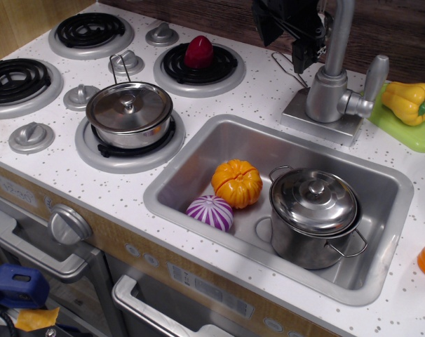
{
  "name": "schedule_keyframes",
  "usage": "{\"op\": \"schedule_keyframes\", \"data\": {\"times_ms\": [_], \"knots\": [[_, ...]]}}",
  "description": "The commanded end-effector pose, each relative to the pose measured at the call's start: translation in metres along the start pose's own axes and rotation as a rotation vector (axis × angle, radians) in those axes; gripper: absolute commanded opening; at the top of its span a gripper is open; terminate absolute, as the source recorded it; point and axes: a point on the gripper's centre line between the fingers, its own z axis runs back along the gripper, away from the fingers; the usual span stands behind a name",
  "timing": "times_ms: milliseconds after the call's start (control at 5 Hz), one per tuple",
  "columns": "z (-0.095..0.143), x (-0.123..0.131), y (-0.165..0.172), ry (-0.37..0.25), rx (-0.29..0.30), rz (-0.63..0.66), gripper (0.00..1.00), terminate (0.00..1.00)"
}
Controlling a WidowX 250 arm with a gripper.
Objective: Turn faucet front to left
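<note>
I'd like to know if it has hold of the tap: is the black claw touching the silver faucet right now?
It does not have hold of the tap, but whether it touches it cannot be told. In the only view, the claw overlaps the faucet neck near the picture's top edge, so neither contact nor a gap shows plainly.

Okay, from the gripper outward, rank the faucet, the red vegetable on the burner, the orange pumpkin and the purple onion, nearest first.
1. faucet, right beside the gripper
2. red vegetable, on the back burner to its left
3. orange pumpkin, in the sink
4. purple onion, in the sink, nearer the front

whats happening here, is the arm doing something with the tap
The black gripper is up beside the neck of the silver faucet, behind the sink. It is not gripping the neck. In the sink sit a lidded steel pot, an orange pumpkin and a purple striped vegetable.
</note>
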Motion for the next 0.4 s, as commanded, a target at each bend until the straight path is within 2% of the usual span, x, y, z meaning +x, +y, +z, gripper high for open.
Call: {"op": "schedule_keyframes", "data": {"times_ms": [0,200], "knots": [[0.0141,0.0141,0.021,-0.07,0.043,-0.012,1.0,0.0],[0.015,0.0145,0.0178,-0.065,0.052,-0.011,1.0,1.0]]}}
